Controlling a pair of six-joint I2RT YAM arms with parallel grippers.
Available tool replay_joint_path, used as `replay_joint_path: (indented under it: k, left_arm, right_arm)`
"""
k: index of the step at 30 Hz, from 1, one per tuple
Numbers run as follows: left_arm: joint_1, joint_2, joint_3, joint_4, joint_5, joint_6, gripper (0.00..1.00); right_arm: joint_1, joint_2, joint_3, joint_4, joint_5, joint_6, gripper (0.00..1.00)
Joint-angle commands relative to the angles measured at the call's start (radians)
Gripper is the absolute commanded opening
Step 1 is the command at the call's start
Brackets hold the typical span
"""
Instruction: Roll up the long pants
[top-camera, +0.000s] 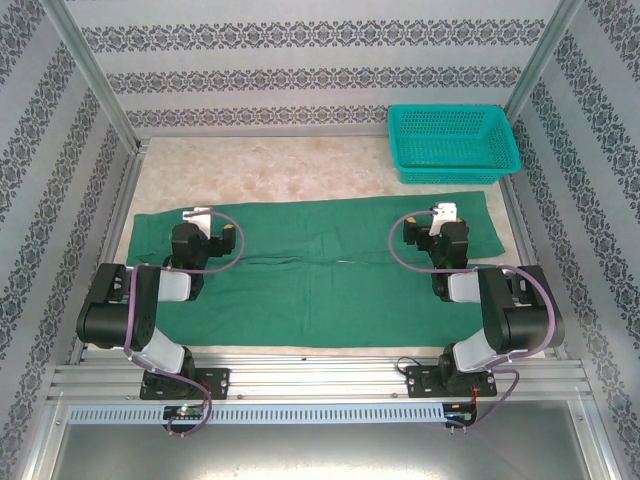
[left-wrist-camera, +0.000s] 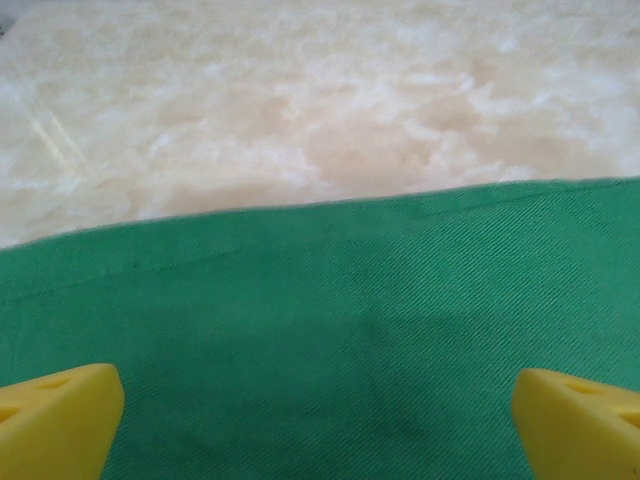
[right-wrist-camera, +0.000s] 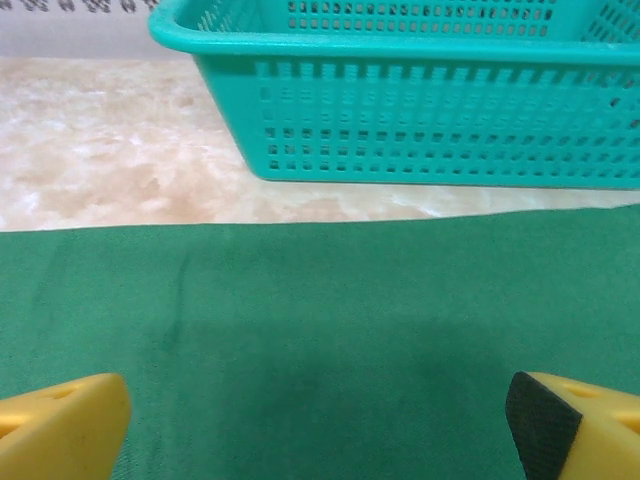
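Note:
The long pants (top-camera: 320, 275) lie spread flat across the table, a dark green sheet running from the left side to just in front of the basket. My left gripper (top-camera: 200, 218) hovers over the pants' far edge on the left, and my right gripper (top-camera: 440, 215) does the same on the right. In the left wrist view the left gripper (left-wrist-camera: 318, 425) is open, its yellow fingertips (left-wrist-camera: 55, 420) wide apart above green fabric (left-wrist-camera: 320, 300). The right gripper (right-wrist-camera: 318, 430) is likewise open over the cloth (right-wrist-camera: 320, 300), with nothing between its fingers (right-wrist-camera: 575, 425).
A teal mesh basket (top-camera: 453, 142) stands at the back right, just beyond the pants' far edge, and looms close ahead in the right wrist view (right-wrist-camera: 420, 110). Bare marbled tabletop (top-camera: 290, 170) stretches behind the pants. Patterned walls enclose the table on three sides.

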Motion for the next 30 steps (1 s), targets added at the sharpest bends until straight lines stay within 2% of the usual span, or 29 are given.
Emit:
replay_joint_path:
  k: [1,2,3,5,9,12,15,18,21,25,26,28,30]
  left_arm:
    - [0.011,-0.063,0.206,-0.361,-0.184,-0.066,1.0]
    - [0.018,-0.042,0.26,-0.442,-0.196,-0.073,1.0]
    - [0.023,-0.023,0.285,-0.471,-0.175,-0.066,1.0]
    - [0.024,-0.003,0.281,-0.437,-0.153,-0.087,1.0]
    - [0.041,0.023,0.358,-0.543,-0.113,-0.126,1.0]
    - [0.063,0.033,0.462,-0.674,-0.058,-0.172,1.0]
    - [0.067,0.02,0.561,-0.796,-0.129,-0.248,1.0]
    - [0.075,0.008,0.629,-0.864,-0.183,-0.294,1.0]
    - [0.076,0.014,0.682,-0.911,-0.242,-0.272,1.0]
    - [0.144,0.062,0.735,-0.95,-0.09,-0.249,1.0]
    - [0.161,0.08,0.759,-0.979,-0.088,-0.259,0.94]
    - [0.209,0.135,0.831,-1.056,-0.089,-0.28,0.75]
    - [0.252,0.198,0.907,-1.146,-0.158,-0.303,0.69]
  right_arm:
    - [-0.004,-0.038,0.035,-0.032,0.06,0.027,0.98]
    - [0.003,-0.046,0.041,-0.036,0.088,0.03,0.98]
    - [0.009,-0.075,0.08,-0.128,0.134,0.037,0.98]
    - [-0.008,-0.136,0.213,-0.417,0.131,0.058,0.98]
    - [-0.063,-0.131,0.405,-0.665,-0.116,0.116,0.98]
    - [-0.065,-0.081,0.546,-0.835,-0.196,0.181,0.98]
    - [-0.065,-0.027,0.653,-0.966,-0.242,0.211,0.98]
    - [-0.066,-0.027,0.655,-0.957,-0.303,0.2,0.98]
    - [-0.07,-0.033,0.64,-0.941,-0.32,0.216,0.98]
    - [-0.114,-0.002,0.648,-0.941,-0.407,0.293,0.98]
    - [-0.127,0.006,0.646,-0.932,-0.444,0.309,0.98]
    - [-0.169,0.016,0.65,-0.944,-0.48,0.355,0.94]
    - [-0.207,0.02,0.654,-0.96,-0.499,0.385,0.84]
